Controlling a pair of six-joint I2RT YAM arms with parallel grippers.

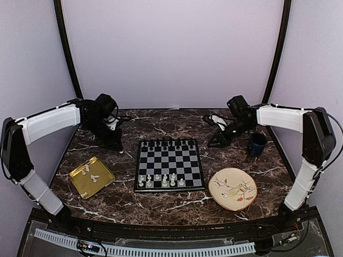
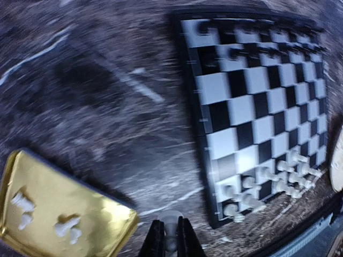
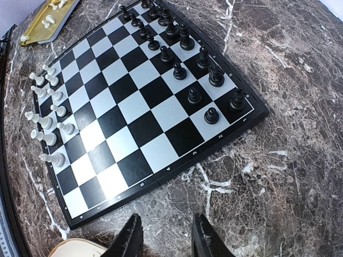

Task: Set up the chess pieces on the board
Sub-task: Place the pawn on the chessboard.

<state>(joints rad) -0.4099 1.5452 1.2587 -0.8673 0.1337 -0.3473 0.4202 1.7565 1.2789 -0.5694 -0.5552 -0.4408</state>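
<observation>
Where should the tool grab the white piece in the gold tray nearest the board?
Across its narrow stem, from straight above: the white piece seems to lie on its side in the gold tray, whose raised rim hinders sideways approaches.

A robot lab booth; plain pale walls (image 1: 171, 53) across the upper frame; left arm (image 1: 48, 123) and right arm (image 1: 284, 118) flanking a marbled table (image 1: 161, 206); cable duct (image 1: 161, 250) along the bottom.

The board (image 1: 170, 160) is open across its middle rows. Black pieces (image 1: 170, 143) crowd the far edge and white pieces (image 1: 161, 180) the near edge (with gaps between them). Bare bench (image 1: 124, 171) separates the tray (image 1: 88, 188) from the board.
</observation>
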